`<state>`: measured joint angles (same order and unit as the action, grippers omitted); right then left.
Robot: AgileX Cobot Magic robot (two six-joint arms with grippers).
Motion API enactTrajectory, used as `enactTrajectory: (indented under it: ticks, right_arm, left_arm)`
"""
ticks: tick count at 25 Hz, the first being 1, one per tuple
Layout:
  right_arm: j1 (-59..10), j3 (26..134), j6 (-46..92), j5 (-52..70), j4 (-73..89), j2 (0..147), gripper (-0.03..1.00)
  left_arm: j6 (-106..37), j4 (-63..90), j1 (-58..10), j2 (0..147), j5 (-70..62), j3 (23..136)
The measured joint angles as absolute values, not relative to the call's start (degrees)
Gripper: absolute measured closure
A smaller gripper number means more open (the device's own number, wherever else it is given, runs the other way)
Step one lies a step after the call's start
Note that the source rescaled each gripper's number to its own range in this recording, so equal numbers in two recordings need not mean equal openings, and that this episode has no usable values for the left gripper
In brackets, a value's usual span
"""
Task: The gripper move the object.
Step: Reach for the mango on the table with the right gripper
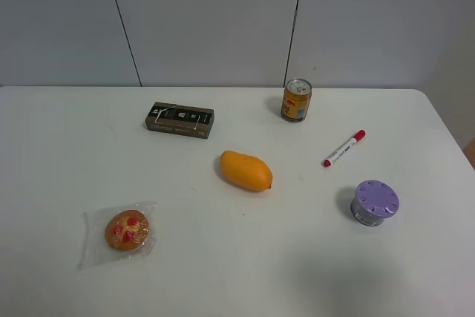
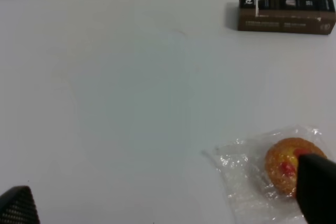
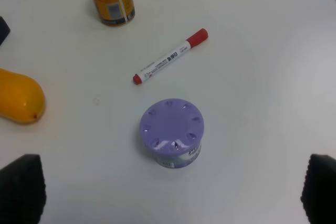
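White wall panels (image 1: 208, 20) stand behind a white worktop (image 1: 67, 154), and the high camera shows neither arm. Near the middle of that frame the yellow-orange fruit (image 1: 246, 171) lies on its side, slanting from upper left to lower right and touching nothing. Up and to the left of it sits a flat dark box (image 1: 179, 119). Toward the upper right a yellow can (image 1: 296, 100) stands upright. Right of the fruit a white marker (image 1: 344, 148) with a red cap lies at a slant, and below it, at the lower right, sits a round purple tub (image 1: 374, 202). At the lower left a red-dotted cookie (image 1: 127, 229) lies in clear wrap. The left wrist camera shows the left claw (image 2: 168, 199) with its dark fingers spread wide, one of them in front of the wrapped cookie, holding nothing. The right claw (image 3: 170, 190) is likewise spread wide and grips nothing. The tub shows between its fingers, untouched, and the fruit sits at the edge of that view, well apart from the claw.
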<state>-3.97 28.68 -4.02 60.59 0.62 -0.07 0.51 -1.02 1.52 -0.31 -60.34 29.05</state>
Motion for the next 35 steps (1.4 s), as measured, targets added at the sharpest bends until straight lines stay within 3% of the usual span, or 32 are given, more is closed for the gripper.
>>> enactTrajectory:
  ticks: [35]
  right_arm:
    - [-3.97,28.68,-4.02,60.59,0.62,-0.07,-0.03]
  left_arm:
    - [0.51,-1.02,1.52,-0.31,-60.34,29.05]
